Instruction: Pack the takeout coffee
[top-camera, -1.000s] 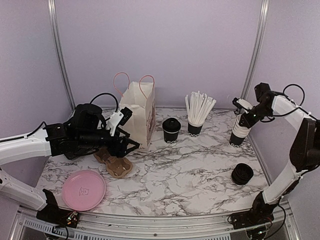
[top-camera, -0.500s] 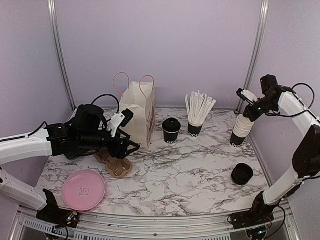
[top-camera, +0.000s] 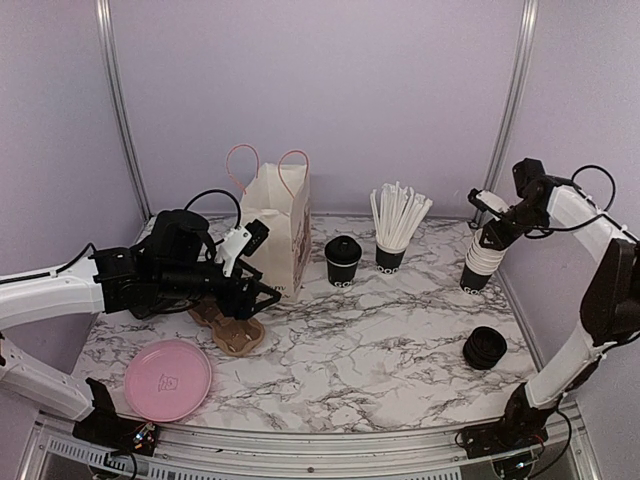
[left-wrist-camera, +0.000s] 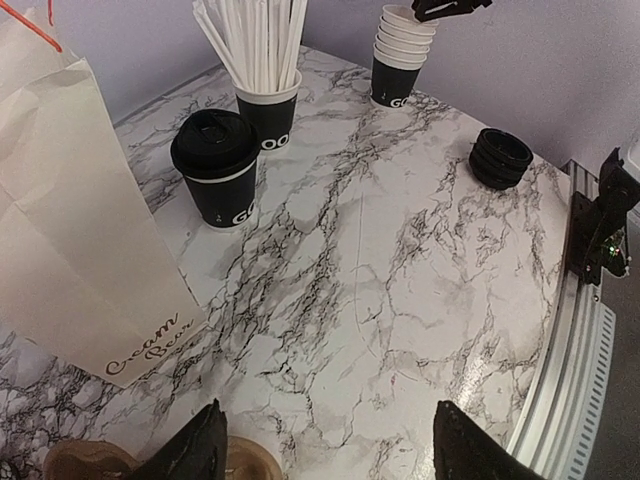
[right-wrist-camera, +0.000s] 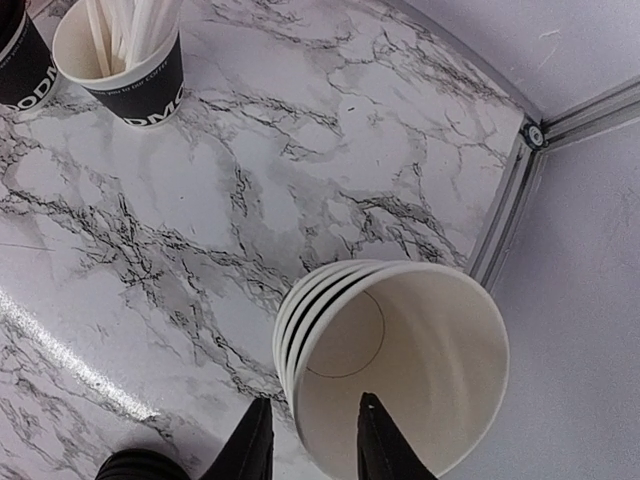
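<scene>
Between the white paper bag (top-camera: 280, 225) and the black cup of white straws (top-camera: 392, 255), the small black lidded paper cup of takeout coffee (top-camera: 343, 262) stands upright on the marbled table (top-camera: 400, 330), untouched. Over the last second the right fingers (right-wrist-camera: 252, 445) lifted off the nested stack of cream-lined cups (right-wrist-camera: 400, 340), dropped back and parted slightly; they now straddle its top rim, gripping nothing, well apart from the coffee, so packing looks not yet begun. Nearer it, the left fingers (left-wrist-camera: 195, 455) hang wide open and empty above the brown pulp cup carrier (top-camera: 238, 335), unmoved
</scene>
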